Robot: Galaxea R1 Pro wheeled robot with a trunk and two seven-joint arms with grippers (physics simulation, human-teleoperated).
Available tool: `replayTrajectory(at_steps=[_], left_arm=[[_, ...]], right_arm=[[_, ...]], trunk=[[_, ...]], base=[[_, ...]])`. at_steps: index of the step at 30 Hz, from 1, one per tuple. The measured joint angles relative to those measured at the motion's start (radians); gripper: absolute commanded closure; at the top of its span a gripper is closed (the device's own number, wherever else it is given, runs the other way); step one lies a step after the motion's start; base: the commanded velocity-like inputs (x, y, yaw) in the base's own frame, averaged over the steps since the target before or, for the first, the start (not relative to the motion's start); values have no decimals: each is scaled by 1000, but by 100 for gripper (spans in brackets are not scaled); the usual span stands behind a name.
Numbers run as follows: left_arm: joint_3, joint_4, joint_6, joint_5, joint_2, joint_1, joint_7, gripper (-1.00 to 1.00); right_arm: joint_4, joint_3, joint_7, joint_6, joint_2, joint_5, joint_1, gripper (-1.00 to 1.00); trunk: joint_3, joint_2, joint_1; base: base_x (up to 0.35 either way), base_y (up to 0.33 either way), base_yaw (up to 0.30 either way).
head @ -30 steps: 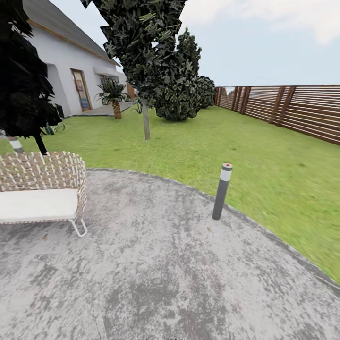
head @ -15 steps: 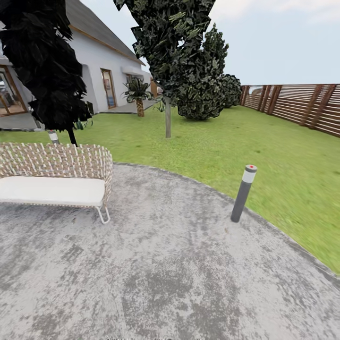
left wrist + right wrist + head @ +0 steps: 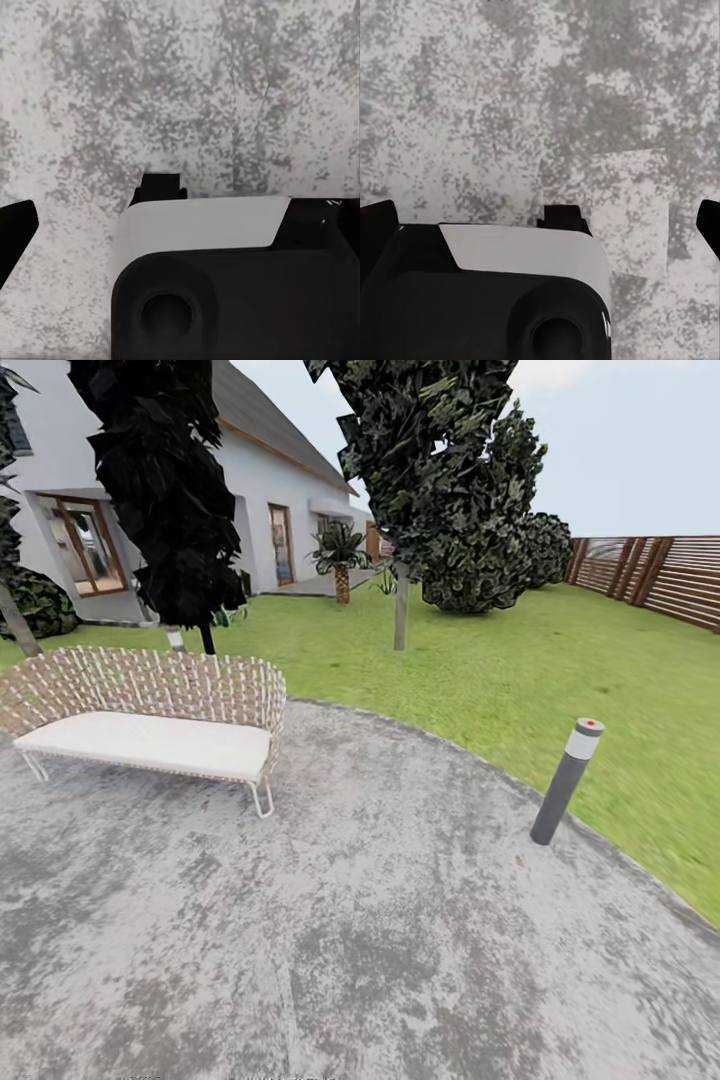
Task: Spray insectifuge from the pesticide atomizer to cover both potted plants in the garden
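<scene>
Left gripper (image 3: 180,217) and right gripper (image 3: 547,225) seen over mottled grey paving, jaw state not discernible, wicker bench (image 3: 150,710) far left, bollard light (image 3: 566,780) right, lawn (image 3: 480,670) and fence (image 3: 650,575) beyond.

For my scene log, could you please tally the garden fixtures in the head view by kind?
Bench: 1
Bollard lights: 2
Palm: 1
Fence: 1
House: 1
Total: 6
</scene>
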Motion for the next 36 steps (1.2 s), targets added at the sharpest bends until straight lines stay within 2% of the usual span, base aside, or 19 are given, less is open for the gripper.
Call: replayTrajectory(at_steps=[36], left_arm=[[1,2,1,0,0,0,-3,-100]], right_arm=[[0,0,0,0,-1,-1,0,-100]], trunk=[[-17,0,0]], base=[[0,0,288]])
